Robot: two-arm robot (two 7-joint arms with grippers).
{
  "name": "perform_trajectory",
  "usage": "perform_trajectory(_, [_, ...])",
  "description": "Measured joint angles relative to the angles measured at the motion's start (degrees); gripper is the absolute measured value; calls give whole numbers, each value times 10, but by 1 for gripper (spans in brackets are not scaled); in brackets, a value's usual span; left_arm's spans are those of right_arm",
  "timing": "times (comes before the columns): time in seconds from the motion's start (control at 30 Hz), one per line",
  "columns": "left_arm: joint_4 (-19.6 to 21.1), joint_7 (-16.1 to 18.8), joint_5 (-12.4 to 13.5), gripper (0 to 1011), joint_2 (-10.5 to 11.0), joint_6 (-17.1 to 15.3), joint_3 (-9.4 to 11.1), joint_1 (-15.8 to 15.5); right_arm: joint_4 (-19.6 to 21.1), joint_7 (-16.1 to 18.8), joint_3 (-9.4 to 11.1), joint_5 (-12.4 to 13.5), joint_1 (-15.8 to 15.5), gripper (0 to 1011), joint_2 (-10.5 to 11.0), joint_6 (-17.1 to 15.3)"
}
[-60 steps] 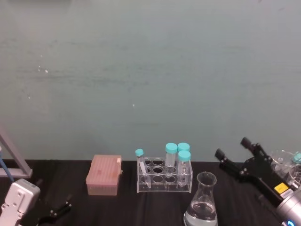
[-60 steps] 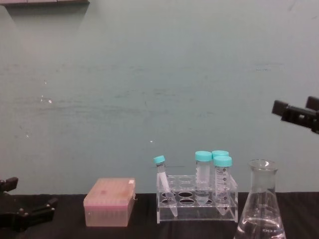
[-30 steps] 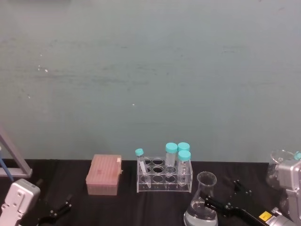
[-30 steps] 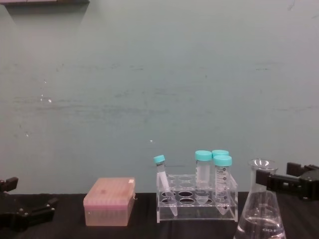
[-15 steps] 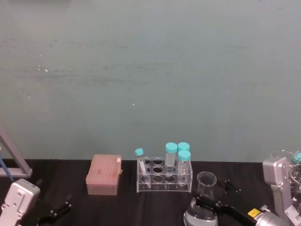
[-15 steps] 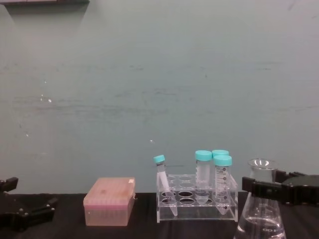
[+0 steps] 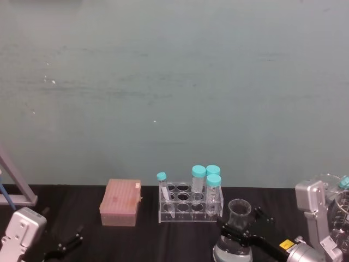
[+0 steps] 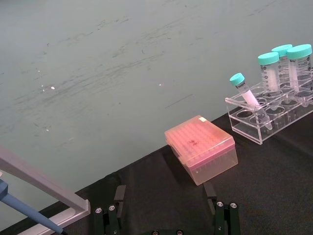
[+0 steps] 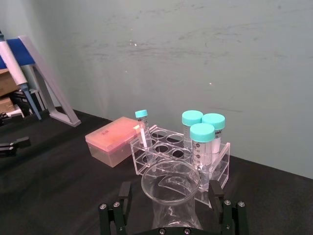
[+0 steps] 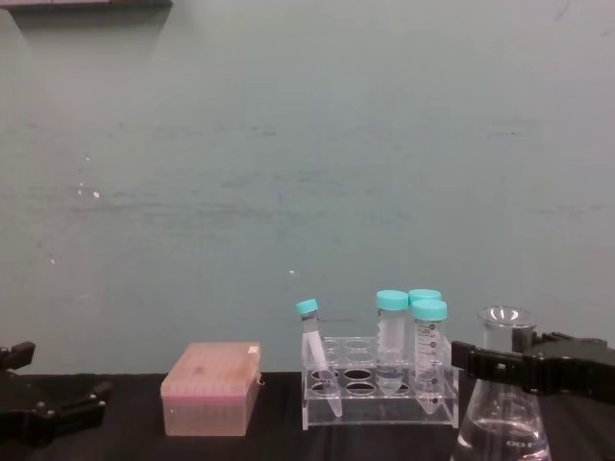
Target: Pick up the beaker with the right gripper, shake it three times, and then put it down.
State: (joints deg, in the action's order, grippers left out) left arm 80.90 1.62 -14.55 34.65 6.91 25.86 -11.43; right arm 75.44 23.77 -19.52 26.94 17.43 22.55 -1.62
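Advanced, right claw [image 9: 169,195] open around beaker [image 10: 504,434] neck

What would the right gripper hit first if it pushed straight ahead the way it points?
The beaker: its neck stands between the open fingers of the right gripper, so the palm would likely meet glass first. The tube rack stands beyond it, farther off.
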Motion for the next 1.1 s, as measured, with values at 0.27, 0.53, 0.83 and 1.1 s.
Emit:
perform_trajectory(0.27, [0, 0, 0, 1000, 0, 0, 0, 0, -7, -3, 2, -13, 5, 1000, -7, 6])
perform_trajectory(0.53, [0, 0, 0, 1000, 0, 0, 0, 0, -11, -3, 4, -22, 7, 1000, -13, 5])
perform_trajectory(0.83, [0, 0, 0, 1000, 0, 0, 0, 0, -13, -3, 4, -27, 10, 1000, -16, 0])
perform_trajectory(1.1, [0, 0, 0, 1000, 0, 0, 0, 0, -13, -3, 4, -27, 9, 1000, -15, 0])
